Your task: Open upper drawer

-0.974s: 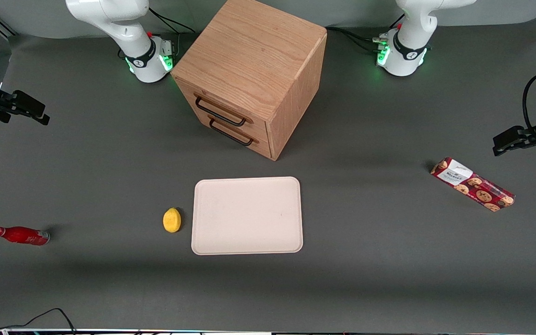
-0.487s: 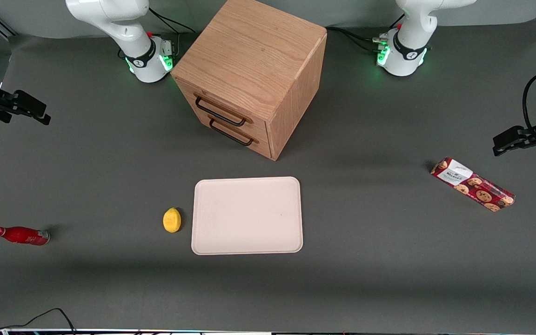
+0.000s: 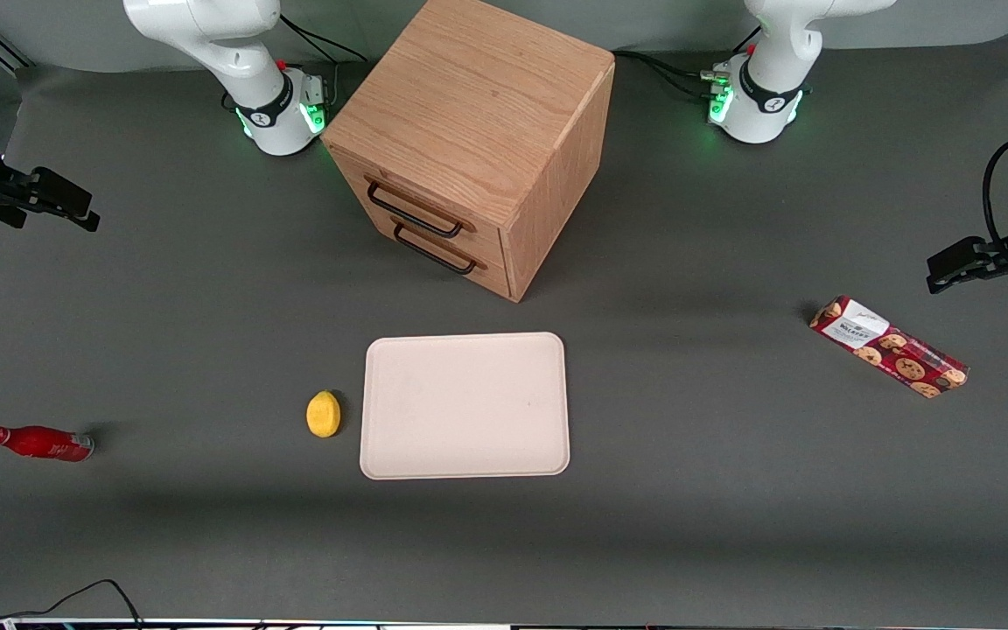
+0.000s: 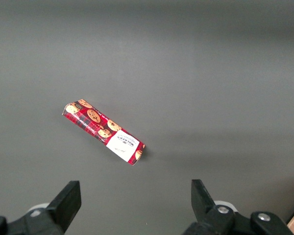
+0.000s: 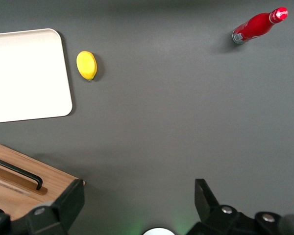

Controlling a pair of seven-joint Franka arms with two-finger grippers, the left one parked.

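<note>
Upper drawer shut; end effector released, well apart from it.
Rigid oak, likely slides stiffly; take hold mid-span on its thin dark bar handle, above the lower drawer.

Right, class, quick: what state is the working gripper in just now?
Gripper: open, holding nothing, above bare table toward the working arm's end, apart from the upper drawer, which is shut.
</note>
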